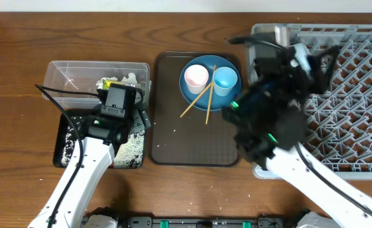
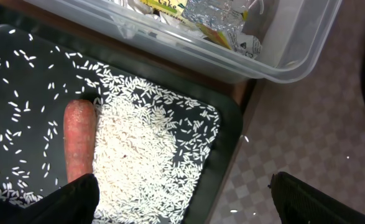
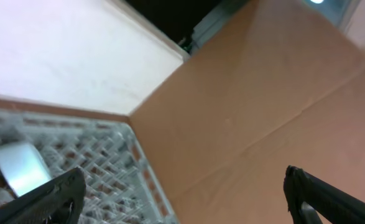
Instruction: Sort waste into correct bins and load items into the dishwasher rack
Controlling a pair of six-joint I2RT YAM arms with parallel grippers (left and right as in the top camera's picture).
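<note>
Rack (image 1: 353,95) is sitting at the right. The right gripper (image 3: 188,208) is hanging over its left side, jaws spread wide, carrying nothing. A pale rounded thing (image 3: 20,165) is lying among the pegs below it. Could be the white bowl, can't tell.

Brown tray (image 1: 195,149) is sitting mid-table with the blue plate (image 1: 192,96) at its far end.

Clear tub (image 1: 65,71) and black tray (image 1: 68,149) are sitting one behind the other at the left. The left gripper (image 2: 198,208) is hovering over the black tray's corner next to the brown tray. It's wide open and gripping nothing.

Pink cup (image 1: 196,76) and light-blue cup (image 1: 225,80) are standing upright on the plate, a small gap between them. Chopsticks (image 1: 206,101) are lying across the plate and onto the brown tray.

Carrot (image 2: 79,140) and rice (image 2: 138,155) are lying in the black tray; wrapper (image 1: 109,83) and tissue (image 1: 130,78) are in the tub.

My read: waste is looking sorted and rack loading is in hand. The next move is likely the right arm swinging to the plate. Cups and chopsticks need clearing first, since the plate is pinned under them. Chopsticks need a low, narrow pinch.
</note>
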